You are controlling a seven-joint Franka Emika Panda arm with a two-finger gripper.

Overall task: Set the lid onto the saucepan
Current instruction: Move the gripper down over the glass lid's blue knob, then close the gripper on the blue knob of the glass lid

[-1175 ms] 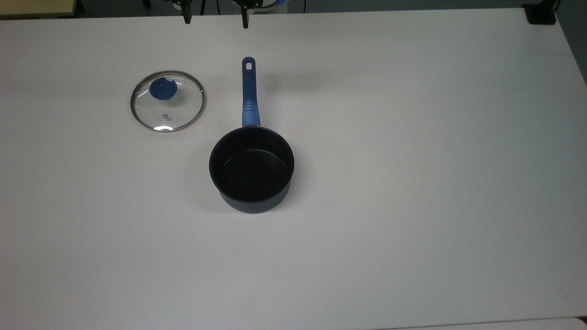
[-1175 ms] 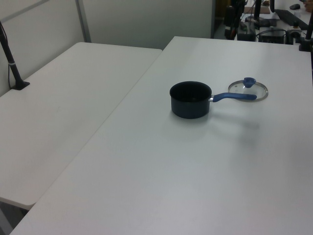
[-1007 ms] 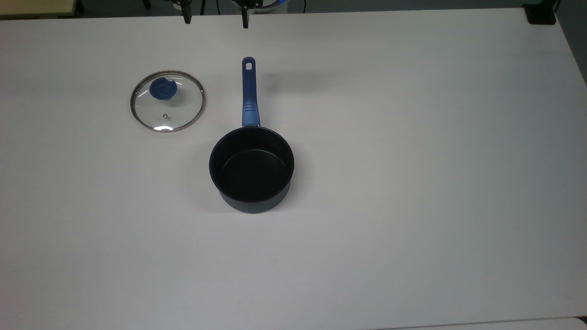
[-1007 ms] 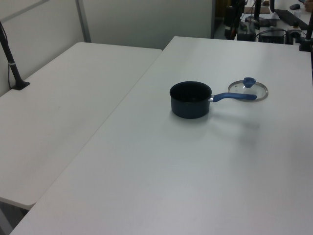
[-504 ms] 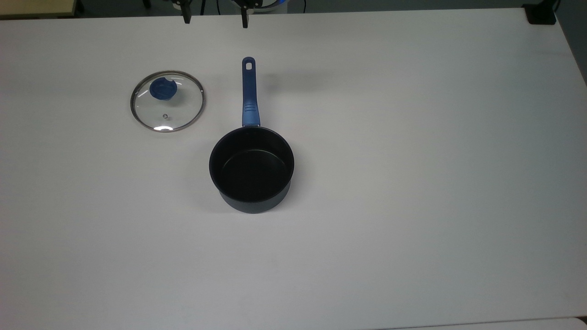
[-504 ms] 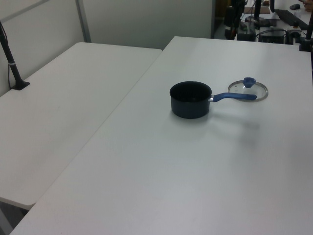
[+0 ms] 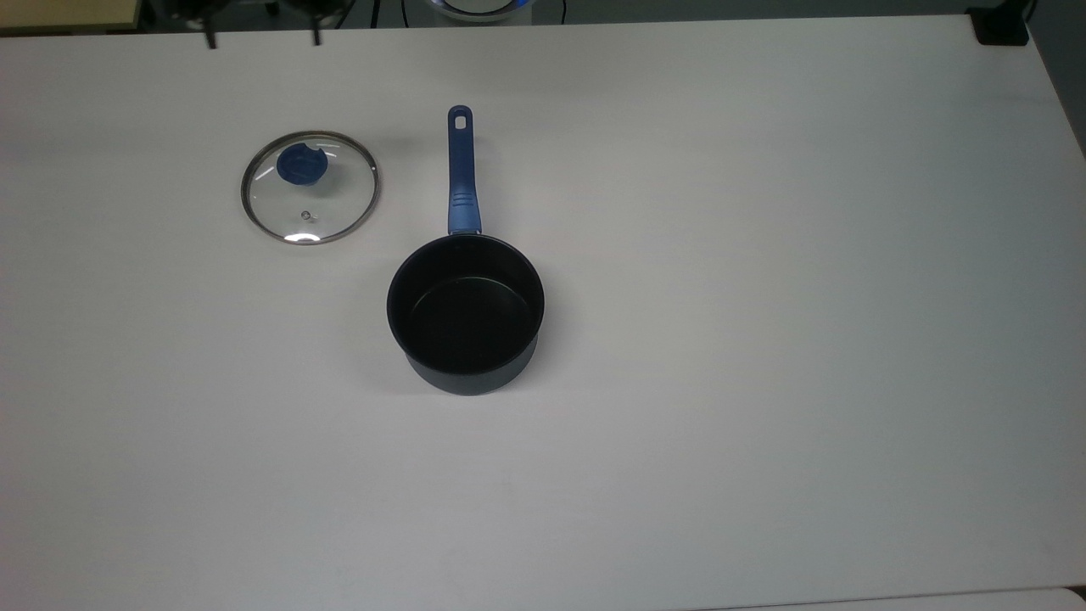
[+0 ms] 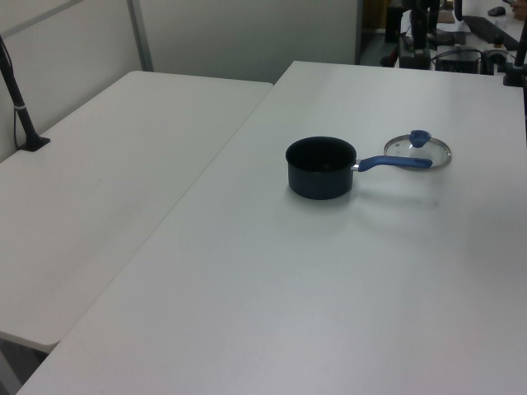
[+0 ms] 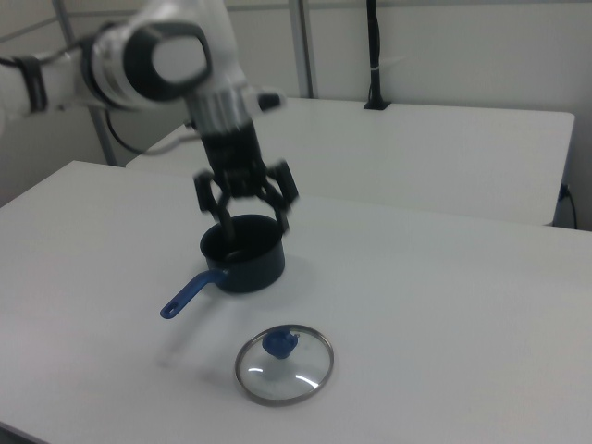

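The gripper (image 9: pixel 252 225) hung above the table (image 7: pixel 764 339) with its fingers spread wide, holding nothing. The lid (image 7: pixel 310 187) lay flat on the table, near the uncovered saucepan (image 7: pixel 465 312), beside its handle

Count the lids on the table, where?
1. The lid lies flat on the white table, at the top view's left of the saucepan handle, apart from it. Nothing in view could hide another.
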